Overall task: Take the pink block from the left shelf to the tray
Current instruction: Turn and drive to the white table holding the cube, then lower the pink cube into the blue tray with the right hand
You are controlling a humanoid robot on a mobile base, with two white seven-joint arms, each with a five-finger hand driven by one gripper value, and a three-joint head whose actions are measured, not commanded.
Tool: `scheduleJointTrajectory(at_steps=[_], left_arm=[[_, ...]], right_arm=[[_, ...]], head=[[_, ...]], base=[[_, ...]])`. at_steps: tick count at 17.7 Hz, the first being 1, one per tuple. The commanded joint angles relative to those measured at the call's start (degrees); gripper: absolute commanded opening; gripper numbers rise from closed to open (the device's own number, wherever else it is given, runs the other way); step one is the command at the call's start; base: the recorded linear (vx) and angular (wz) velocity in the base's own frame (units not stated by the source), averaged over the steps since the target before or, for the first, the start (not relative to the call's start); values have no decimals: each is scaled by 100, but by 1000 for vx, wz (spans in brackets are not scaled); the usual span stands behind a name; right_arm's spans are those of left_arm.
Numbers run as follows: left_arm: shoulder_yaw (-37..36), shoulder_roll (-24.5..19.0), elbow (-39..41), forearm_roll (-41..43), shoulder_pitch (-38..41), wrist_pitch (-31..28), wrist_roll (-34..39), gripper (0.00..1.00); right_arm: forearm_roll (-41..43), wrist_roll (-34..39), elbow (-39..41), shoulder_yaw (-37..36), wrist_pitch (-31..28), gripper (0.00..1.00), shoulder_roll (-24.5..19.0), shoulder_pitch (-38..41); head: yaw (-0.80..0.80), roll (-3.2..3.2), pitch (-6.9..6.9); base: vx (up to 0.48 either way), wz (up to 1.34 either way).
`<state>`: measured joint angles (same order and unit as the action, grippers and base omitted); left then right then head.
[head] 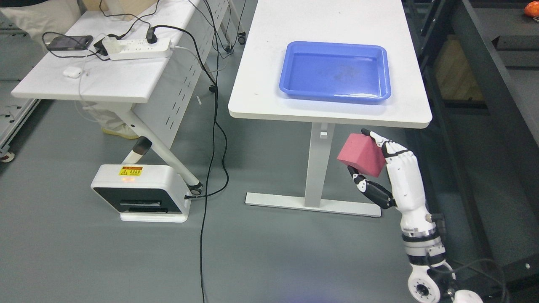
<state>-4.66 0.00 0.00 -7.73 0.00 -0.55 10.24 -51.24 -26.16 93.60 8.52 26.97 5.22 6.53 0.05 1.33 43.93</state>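
— What's on the white worktop (pixel 328 54)?
— A blue tray (pixel 334 71).
— And the right hand (pixel 385 170)?
— Below the worktop's front edge, fingers clamped on the pink block (pixel 362 155), held above the floor.

A grey floor (pixel 126 261) runs under everything here. Two white tables stand side by side: the right table (pixel 328 63) on a white pedestal leg (pixel 318 168) with a flat foot, the left table (pixel 105 80) on slanted legs with castors. Near the left table's right edge lies a white power strip (pixel 139 48) beside a dark phone (pixel 69 42); black cables (pixel 212 160) trail down to the floor. A white box-shaped device (pixel 141 191) sits below. Dark shelving (pixel 497 84) lines the right side.
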Motion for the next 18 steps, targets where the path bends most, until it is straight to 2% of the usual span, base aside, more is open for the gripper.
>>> scheduleJointTrajectory(at_steps=[1,7,13,18], left_arm=[[0,-100,100,0,-167,2,5,100],[0,-100,100,0,-167,2,5,100],[0,-100,100,0,-167,2,5,100],[0,-100,100,0,-167,2,5,100]], right_arm=[[0,6,0,203,1,5,-214,15],[-96,138,-8,501,89,5,-196,41],[-158,191,0,528,89,5,-381,50],[-167,418,0,528,98,5,-328,94]], head=[[0,0,0],[0,0,0],[0,0,0],[0,0,0]], base=[[306,-105],[280,-97],[292,-68],[254,-54]])
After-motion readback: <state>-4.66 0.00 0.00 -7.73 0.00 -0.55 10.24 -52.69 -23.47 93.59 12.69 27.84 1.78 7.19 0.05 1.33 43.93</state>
